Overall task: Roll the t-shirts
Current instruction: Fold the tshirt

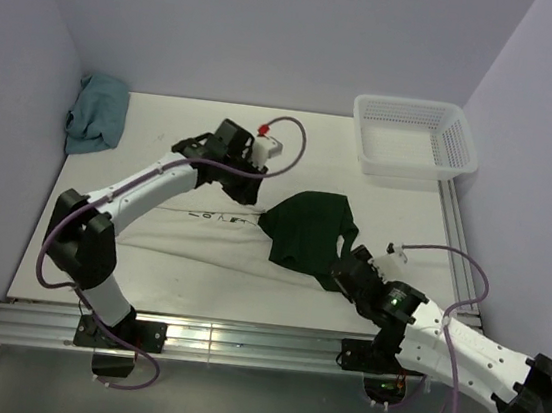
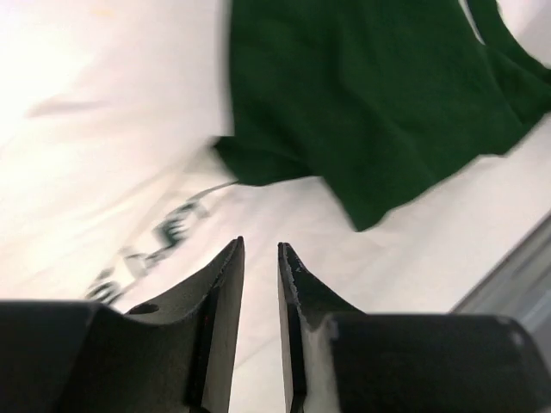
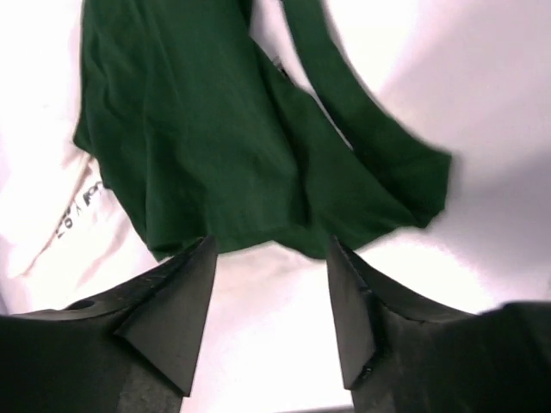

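Observation:
The t-shirt lies on the table as a long cream-white band, with its dark green sleeves folded over its right end. A small dark print shows on the chest. My left gripper hovers at the band's far edge, just left of the green part. In the left wrist view its jaws stand a narrow gap apart over white cloth, holding nothing. My right gripper is at the near right edge of the green sleeves. It is wide open, with nothing between its fingers.
A white mesh basket stands at the far right corner. A teal-blue cloth is bunched at the far left corner by the wall. A metal rail runs along the table's near edge.

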`<state>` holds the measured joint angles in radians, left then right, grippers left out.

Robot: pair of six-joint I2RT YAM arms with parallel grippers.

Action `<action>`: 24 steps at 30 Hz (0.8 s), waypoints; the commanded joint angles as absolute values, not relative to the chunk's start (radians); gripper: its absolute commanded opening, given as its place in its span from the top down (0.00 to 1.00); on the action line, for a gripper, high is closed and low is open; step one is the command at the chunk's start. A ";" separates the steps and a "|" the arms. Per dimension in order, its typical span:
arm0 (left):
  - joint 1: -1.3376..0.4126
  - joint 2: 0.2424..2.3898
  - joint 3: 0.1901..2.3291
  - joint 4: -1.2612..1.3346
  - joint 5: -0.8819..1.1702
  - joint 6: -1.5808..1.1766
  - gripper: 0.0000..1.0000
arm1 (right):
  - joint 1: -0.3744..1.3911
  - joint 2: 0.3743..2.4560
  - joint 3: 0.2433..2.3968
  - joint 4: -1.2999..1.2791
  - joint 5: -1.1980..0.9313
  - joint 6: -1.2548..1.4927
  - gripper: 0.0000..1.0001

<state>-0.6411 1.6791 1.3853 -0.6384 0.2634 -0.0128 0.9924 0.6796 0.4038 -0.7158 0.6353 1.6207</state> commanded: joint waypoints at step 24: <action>-0.082 1.444 1.355 -0.874 0.448 0.276 0.63 | 0.304 1.399 0.830 -0.399 0.069 0.597 0.15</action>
